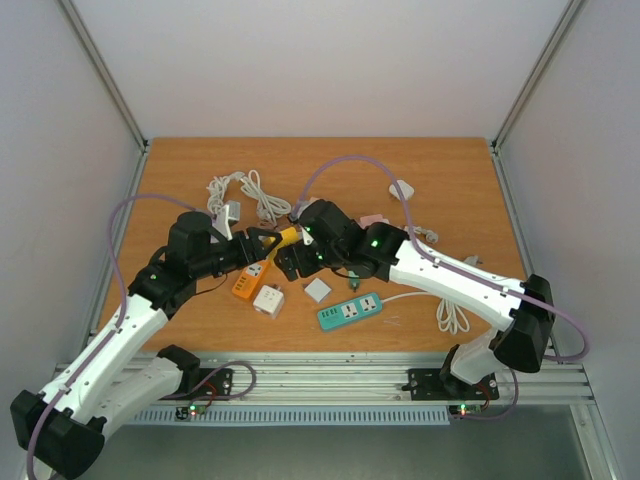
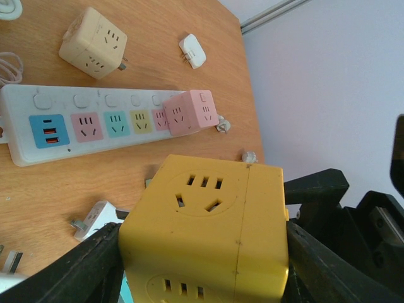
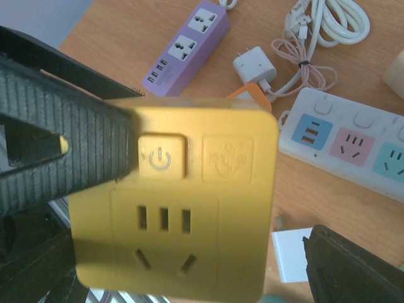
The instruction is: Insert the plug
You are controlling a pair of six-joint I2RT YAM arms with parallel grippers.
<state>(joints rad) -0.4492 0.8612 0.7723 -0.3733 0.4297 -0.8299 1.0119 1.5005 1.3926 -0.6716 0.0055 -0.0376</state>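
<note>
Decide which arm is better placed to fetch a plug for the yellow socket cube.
Neither, probably: the left hand is clamped on the yellow socket cube, while the right hand is closing on it too.

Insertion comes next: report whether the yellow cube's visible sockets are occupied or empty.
Empty: the yellow cube shows bare slots in both wrist views; other faces cannot tell.

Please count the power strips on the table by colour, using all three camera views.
purple power strip: 1
teal power strip: 1
orange power strip: 1
white power strip, with coloured sockets: 1
Total: 4
</note>
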